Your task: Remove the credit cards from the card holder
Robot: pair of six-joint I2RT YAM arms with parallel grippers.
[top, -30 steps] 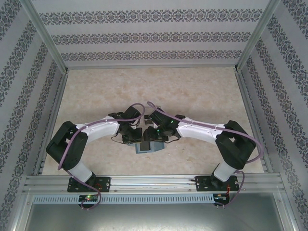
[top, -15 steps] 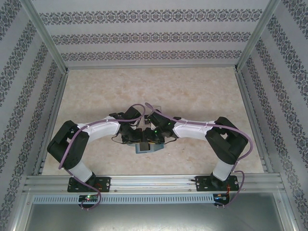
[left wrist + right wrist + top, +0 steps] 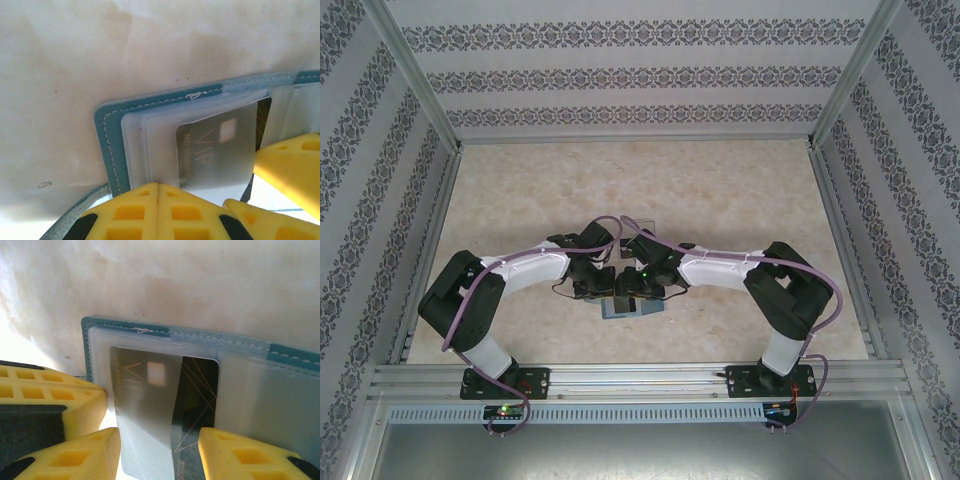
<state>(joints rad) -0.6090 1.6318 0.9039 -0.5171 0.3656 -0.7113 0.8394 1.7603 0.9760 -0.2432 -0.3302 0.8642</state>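
1. Table (image 3: 720, 190): a flat top in pale beige with a faint marbled pattern and a matt finish. It had a few small dark specks near the wallet.
2. Walls (image 3: 640, 75): these stood on three sides, papered in white with bands of dark floral print.
3. Frame (image 3: 640, 380): silver metal rails ran across the near edge, with slanted posts at the back corners.
4. Wallet (image 3: 125, 326): soft teal material with pale stitching along the border and rounded corners. It lay open and flat on the table, near the front and between the two arms.
5. Clear sleeves (image 3: 150, 140): frosted plastic pockets inside the wallet, stacked in layers.
6. Card (image 3: 150, 390): a thin rectangle with rounded corners, grey where the sleeve covered it and dark with fine lines where it was bare. It was partly out of its sleeve and slightly tilted.
7. Left gripper (image 3: 158, 186): yellow ribbed fingers were pressed together, their tips at the near edge of the sleeves. Whether they pinched a sleeve could not be told.
8. Right gripper (image 3: 159, 435): yellow fingers stood apart, one on each side of the card. Contact with its edges could not be told.
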